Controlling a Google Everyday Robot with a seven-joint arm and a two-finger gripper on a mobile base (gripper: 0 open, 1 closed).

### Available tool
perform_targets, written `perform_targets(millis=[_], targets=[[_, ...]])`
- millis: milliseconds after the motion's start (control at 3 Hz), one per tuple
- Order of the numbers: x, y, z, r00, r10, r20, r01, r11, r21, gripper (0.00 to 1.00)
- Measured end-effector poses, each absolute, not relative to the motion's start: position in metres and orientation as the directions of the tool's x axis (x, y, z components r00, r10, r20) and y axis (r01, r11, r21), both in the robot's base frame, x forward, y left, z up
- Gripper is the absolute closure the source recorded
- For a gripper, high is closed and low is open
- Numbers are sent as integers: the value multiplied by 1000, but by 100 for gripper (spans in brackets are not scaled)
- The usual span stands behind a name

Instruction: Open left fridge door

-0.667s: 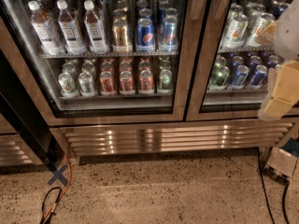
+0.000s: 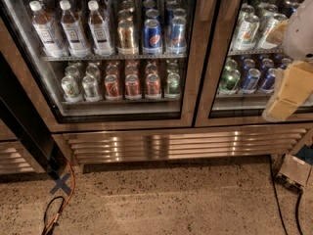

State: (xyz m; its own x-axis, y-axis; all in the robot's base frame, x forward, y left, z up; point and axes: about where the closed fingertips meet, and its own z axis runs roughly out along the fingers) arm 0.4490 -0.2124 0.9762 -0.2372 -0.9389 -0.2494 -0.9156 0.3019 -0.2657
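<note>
Bronze-steel frame and glass, that's the left fridge door (image 2: 122, 122), shut, filling the left and middle, with bottles (image 2: 73, 28) and cans (image 2: 132, 84) behind it. Far right, the white arm (image 2: 301, 31) slants down from the edge, and the tan gripper (image 2: 289, 92) hangs in front of the narrower door (image 2: 244, 112). Open or closed, can't tell.

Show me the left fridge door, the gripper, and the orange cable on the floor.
left fridge door (image 2: 193, 82), camera view, on its right frame upright.
gripper (image 2: 286, 96), camera view, at right edge, on its tan body.
orange cable (image 2: 73, 182), camera view, on its upper stretch.
</note>
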Motion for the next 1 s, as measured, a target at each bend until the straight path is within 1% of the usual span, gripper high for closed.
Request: perform_targets(millis=[333, 667, 1000], targets=[[495, -194, 975, -242, -901, -361, -897, 350, -272, 0], [559, -161, 975, -197, -880, -432, -900, 337, -275, 0], [559, -161, 975, -197, -880, -432, -900, 337, -275, 0]])
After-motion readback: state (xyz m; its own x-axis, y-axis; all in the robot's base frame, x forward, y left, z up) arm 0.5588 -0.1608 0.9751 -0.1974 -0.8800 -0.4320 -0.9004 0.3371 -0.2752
